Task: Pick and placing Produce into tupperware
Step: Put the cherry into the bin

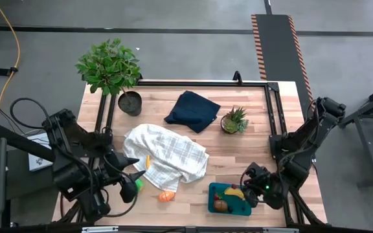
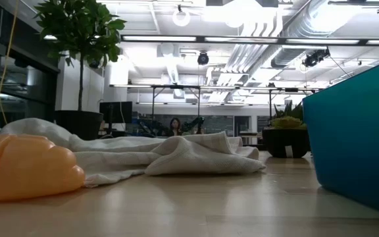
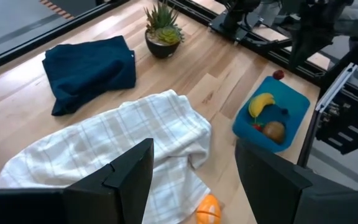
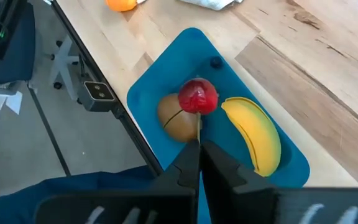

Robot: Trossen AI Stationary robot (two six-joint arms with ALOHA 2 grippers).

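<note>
The teal tupperware (image 1: 214, 194) sits near the table's front right and holds a yellow banana (image 4: 253, 134), a brown round piece (image 4: 173, 121) and a small dark berry (image 4: 215, 62). My right gripper (image 4: 199, 146) is shut above it, with a red berry (image 4: 197, 98) at its tips. An orange piece (image 1: 166, 197) and a green piece (image 1: 138, 185) lie on the table near the front. My left gripper (image 3: 191, 155) hovers open over the checked cloth's (image 1: 167, 155) near edge with nothing between its fingers. My right gripper pinches a thin pale stalk (image 4: 199, 129) that runs out of the red berry, between its two shut fingertips. The fingers slant down from the table's right side. The berry is lifted clear above the fruit in the tupperware.
A dark navy cloth (image 1: 192, 110) and a small spiky potted plant (image 1: 235, 121) stand at the back. A large leafy plant (image 1: 111, 66) fills the far left corner. Bare wood lies between the checked cloth and the tupperware (image 2: 360, 145).
</note>
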